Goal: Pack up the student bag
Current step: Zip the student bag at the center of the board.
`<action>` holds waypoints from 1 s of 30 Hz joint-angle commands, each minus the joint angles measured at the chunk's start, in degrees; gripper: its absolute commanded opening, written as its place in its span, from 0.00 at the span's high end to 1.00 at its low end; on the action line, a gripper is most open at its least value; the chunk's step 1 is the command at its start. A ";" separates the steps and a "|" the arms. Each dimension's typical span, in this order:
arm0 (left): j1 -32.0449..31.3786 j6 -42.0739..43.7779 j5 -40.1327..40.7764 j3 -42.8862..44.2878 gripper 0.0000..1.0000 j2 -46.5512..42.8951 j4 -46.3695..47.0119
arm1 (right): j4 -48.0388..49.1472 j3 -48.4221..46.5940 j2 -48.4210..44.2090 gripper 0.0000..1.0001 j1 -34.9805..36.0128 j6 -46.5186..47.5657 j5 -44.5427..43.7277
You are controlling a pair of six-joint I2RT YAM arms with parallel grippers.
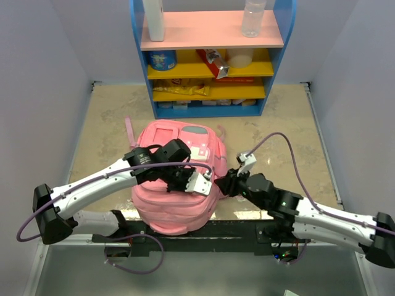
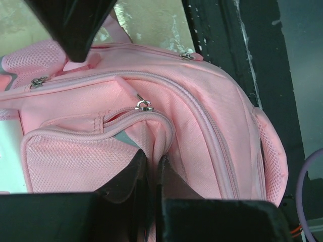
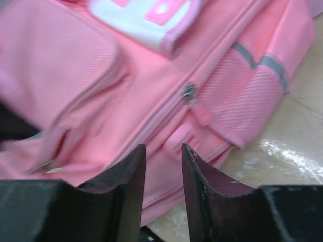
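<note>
Your right fingers (image 3: 128, 176) parted, empty; zip pull (image 3: 177, 135) just beyond tips on student bag (image 1: 176, 213), zip running up-right. Left fingers (image 2: 132, 174) clenched on bag fabric. Right arm nearer.

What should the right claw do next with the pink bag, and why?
Probably ease forward and close on the pink zip tab: the right claw is open and empty, the tab lies just ahead of its gap, and the student bag looks zipped.

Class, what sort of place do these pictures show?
Probably a robot test cell staged as a child's room: two robot arms bolted by a walled-in table, a pink backpack, a blue shelf of bottles and snacks.
</note>
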State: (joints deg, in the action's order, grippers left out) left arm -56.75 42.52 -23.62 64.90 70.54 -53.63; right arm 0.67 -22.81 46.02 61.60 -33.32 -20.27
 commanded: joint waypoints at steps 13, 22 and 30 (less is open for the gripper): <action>19.22 11.35 4.81 5.32 1.00 -3.29 0.37 | 11.34 2.68 3.55 0.50 7.92 7.28 -1.08; 19.22 15.39 3.41 7.25 1.00 -6.65 -5.61 | 31.48 4.27 15.22 0.30 7.92 19.51 4.10; 19.31 14.61 3.23 7.52 1.00 -7.61 -5.53 | 42.22 4.44 25.34 0.34 7.92 20.49 11.48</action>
State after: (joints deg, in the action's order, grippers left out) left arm -37.52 55.16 -20.12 67.68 66.39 -62.78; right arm 32.47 -17.98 70.39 69.38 -15.09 -12.40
